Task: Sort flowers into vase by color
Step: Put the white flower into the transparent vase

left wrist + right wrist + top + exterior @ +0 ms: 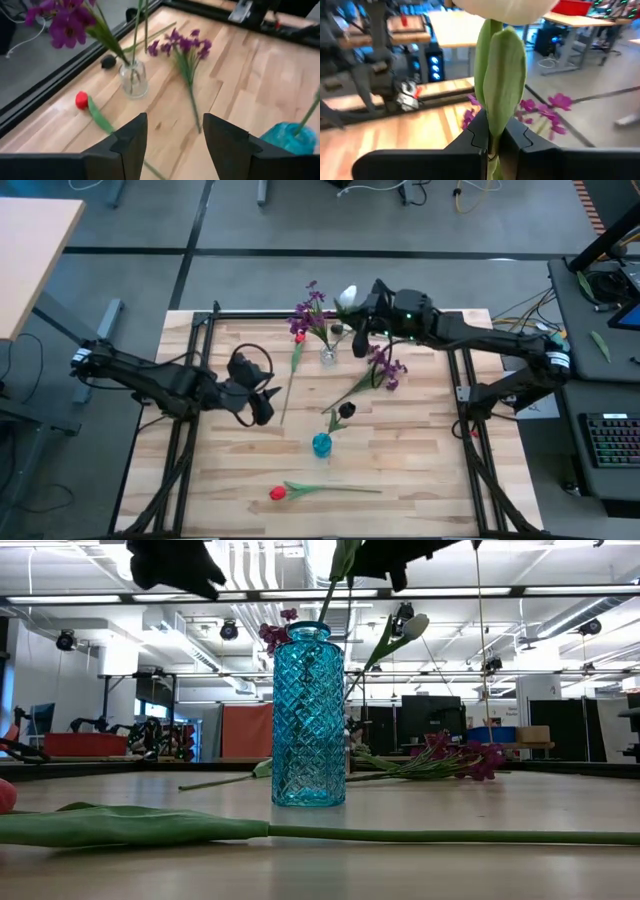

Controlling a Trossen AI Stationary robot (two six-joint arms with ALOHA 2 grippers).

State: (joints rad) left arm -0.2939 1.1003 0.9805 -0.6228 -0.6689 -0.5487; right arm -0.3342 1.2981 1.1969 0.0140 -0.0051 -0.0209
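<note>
Two arms are at work over a wooden table (420, 470). The right gripper (362, 308), raised at the far middle of the table, is clamped shut on the green stem of a white flower (348, 296), whose pale head sits just above the fingers (470, 135). Just beside it, on its left, stands a small clear vase (328, 356) already holding purple flowers (308, 310). A loose purple bunch (385, 366) lies on the table to the right of that vase, and a red flower (298, 337) lies to its left. Nearer the middle stands a blue vase (321, 444) with a dark flower (346, 410) in it, and another red tulip (278, 493) lies along the near edge. The left gripper (262, 402) hovers at the left middle, fingers partly apart and holding nothing. The risk I see: the thin stem may swing or slip in the pinch, so the white flower could miss a narrow vase mouth, knock the light clear vase over, or end up among the purple ones, spoiling the sort by color.
</note>
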